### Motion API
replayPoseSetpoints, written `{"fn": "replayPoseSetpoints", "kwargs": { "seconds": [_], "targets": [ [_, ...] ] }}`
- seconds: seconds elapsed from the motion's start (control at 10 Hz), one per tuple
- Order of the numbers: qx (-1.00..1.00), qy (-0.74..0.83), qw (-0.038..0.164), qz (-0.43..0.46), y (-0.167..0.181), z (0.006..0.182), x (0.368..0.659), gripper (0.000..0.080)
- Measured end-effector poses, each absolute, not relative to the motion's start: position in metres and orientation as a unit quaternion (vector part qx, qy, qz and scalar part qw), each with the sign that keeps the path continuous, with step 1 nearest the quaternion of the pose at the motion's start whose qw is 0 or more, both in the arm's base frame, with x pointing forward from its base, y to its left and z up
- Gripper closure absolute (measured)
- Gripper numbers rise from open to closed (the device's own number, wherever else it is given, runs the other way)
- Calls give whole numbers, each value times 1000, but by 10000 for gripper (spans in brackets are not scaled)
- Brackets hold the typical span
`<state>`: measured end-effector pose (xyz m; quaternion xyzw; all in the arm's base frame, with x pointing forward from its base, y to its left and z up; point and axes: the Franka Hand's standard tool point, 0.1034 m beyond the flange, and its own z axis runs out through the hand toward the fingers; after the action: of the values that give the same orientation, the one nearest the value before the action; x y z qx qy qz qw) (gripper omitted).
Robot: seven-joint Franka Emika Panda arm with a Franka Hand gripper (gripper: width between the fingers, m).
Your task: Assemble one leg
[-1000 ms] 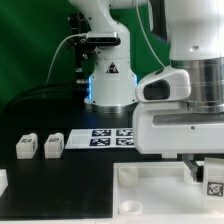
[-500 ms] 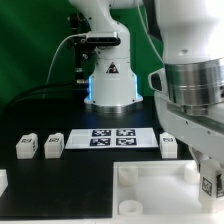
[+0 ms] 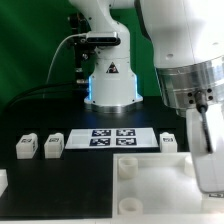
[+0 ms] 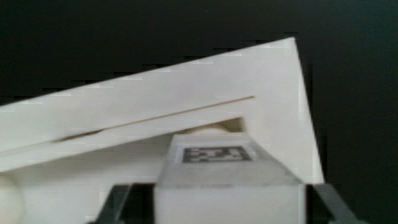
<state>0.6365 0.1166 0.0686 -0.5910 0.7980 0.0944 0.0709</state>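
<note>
Leg [image 4: 217,170] — smooth matt white plastic

Exterior view faces the arm's base across the table [image 3: 60,185]; wrist view (very close) shares the panel [image 4: 160,120].

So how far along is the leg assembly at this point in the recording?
Partway. The gripper holds one leg at a corner of the large white panel; whether it is seated cannot be told. Three other legs wait loose on the table: two at the exterior view's left and one beside the marker board. Left: seating it and letting go.
</note>
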Motion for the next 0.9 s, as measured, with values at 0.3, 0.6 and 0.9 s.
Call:
{"fn": "replayPoseSetpoints", "kwargs": {
  "seconds": [0.3,0.6,0.9],
  "targets": [
    [-564,818,62,89,115,69,636,498],
    [-566,817,60,91,117,67,633,322],
    [-579,807,67,95,122,87,631,152]
  ]
}}
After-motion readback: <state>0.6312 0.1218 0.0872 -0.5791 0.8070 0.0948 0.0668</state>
